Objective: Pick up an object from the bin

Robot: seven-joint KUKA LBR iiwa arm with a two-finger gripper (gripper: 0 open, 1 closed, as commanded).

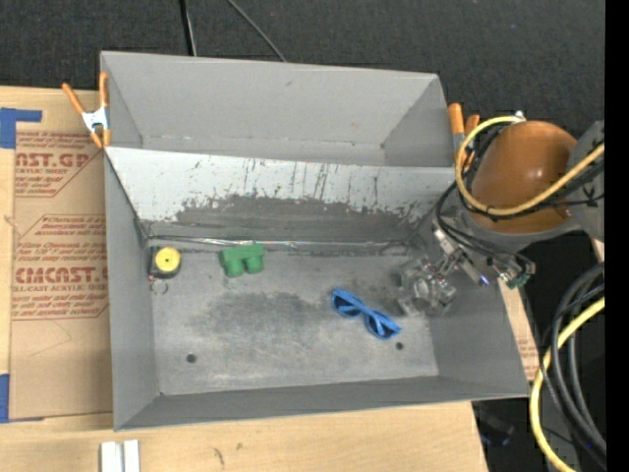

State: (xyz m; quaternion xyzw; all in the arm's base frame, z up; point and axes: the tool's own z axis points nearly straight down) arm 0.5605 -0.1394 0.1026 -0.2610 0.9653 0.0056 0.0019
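Note:
My gripper (429, 288) hangs low at the right side of the bin, close to the right wall. Its metal fingers point down toward the floor, and nothing shows between them. A pair of blue toy sunglasses (366, 314) lies on the floor just left of the gripper, a short gap apart from it. Whether the fingers are open or shut cannot be made out.
A green block (242, 260) lies near the back wall at left of centre. A small yellow round thing (165, 261) sits by the left wall. The arm with its orange cover and cables leans over the bin's right rim.

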